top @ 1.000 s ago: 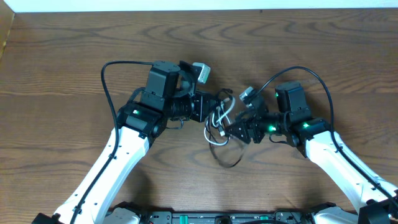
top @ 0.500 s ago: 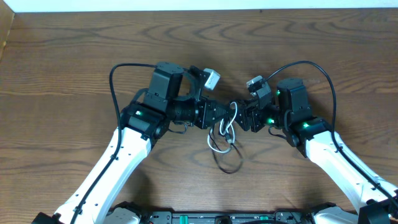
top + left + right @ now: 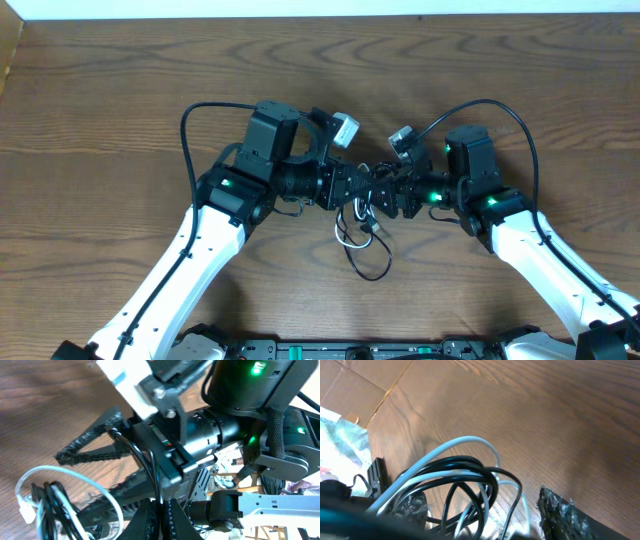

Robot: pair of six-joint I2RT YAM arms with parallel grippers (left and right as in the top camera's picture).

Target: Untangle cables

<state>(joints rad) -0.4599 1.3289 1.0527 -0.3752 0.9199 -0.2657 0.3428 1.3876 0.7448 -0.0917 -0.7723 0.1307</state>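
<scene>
The black cable (image 3: 377,270) and the white cable (image 3: 344,236) hang in a tangled bunch between my two grippers, with a black loop hanging in the air below. My left gripper (image 3: 353,190) is shut on a strand of the black cable (image 3: 150,467), pinched between its jaws (image 3: 161,519). The white cable (image 3: 82,480) loops to its left. My right gripper (image 3: 386,192) faces it closely, open. In the right wrist view, loops of the black cable (image 3: 470,462) and white cable (image 3: 455,444) lie between its spread fingers (image 3: 490,510).
The wooden table (image 3: 110,110) lies all around. A pale strip (image 3: 200,8) runs along the far edge. Thick black arm wires (image 3: 205,108) arch over each arm. Cardboard (image 3: 355,380) shows past the table edge in the right wrist view.
Both grippers have closed in on each other at the table's middle. The right gripper rose slightly by the bunch. The tangle shifted right with the left gripper.
</scene>
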